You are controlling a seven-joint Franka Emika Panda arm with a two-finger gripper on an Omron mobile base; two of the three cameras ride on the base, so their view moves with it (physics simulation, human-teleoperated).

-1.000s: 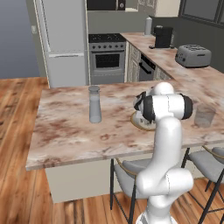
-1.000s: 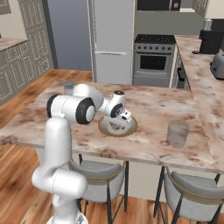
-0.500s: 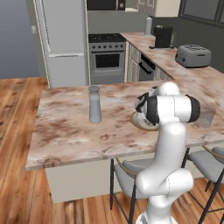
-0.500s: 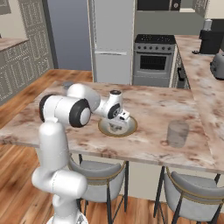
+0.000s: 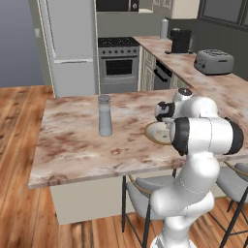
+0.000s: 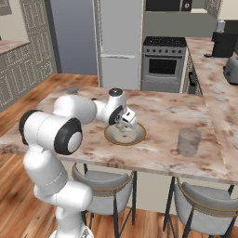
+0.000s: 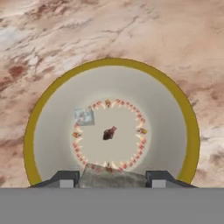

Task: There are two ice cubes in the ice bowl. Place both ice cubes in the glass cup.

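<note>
In the hand view the ice bowl (image 7: 111,87) holds one ice cube (image 7: 84,116) at ten o'clock of its centre. The tool (image 7: 113,178) has closed partway on the second ice cube (image 7: 113,176). The glass cup (image 5: 104,116) stands apart on the desk (image 5: 72,145).

White arm bent forward and down, fingers (image 7: 112,178) clamped on an ice cube (image 7: 113,176)

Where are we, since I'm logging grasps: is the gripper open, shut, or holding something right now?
Gripper: shut on an ice cube between its fingertips, over the ice bowl; the other ice cube lies in the bowl.
</note>
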